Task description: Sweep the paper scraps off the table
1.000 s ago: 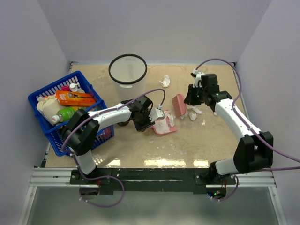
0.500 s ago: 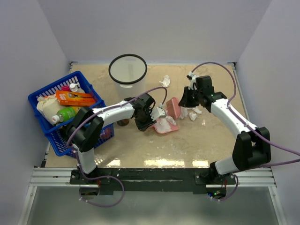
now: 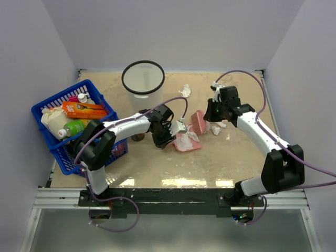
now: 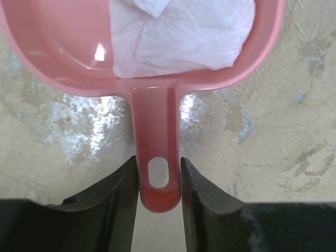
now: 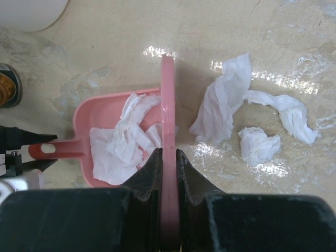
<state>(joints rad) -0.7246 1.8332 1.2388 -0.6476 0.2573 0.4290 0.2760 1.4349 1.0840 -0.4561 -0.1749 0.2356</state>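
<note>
My left gripper (image 4: pixel 158 178) is shut on the handle (image 4: pixel 156 157) of a pink dustpan (image 3: pixel 185 143) near the middle of the table (image 3: pixel 157 168). White paper scraps (image 4: pixel 184 31) lie inside the pan. My right gripper (image 5: pixel 167 163) is shut on a flat pink sweeper blade (image 5: pixel 167 105), which stands on edge at the open mouth of the dustpan (image 5: pixel 84 118). Three loose paper scraps (image 5: pixel 220 105) (image 5: pixel 258 146) (image 5: pixel 286 107) lie on the table just right of the blade. Another scrap (image 3: pixel 185 90) lies farther back, next to the bin.
A white bin with a black rim (image 3: pixel 143 79) stands at the back centre. A blue basket (image 3: pixel 39 107) full of groceries sits at the left. A small round brown object (image 3: pixel 138 137) lies beside the left arm. Grey walls close in three sides.
My right gripper has held the pink blade nearly in place, up against the dustpan's mouth. The left gripper and dustpan have hardly moved.
</note>
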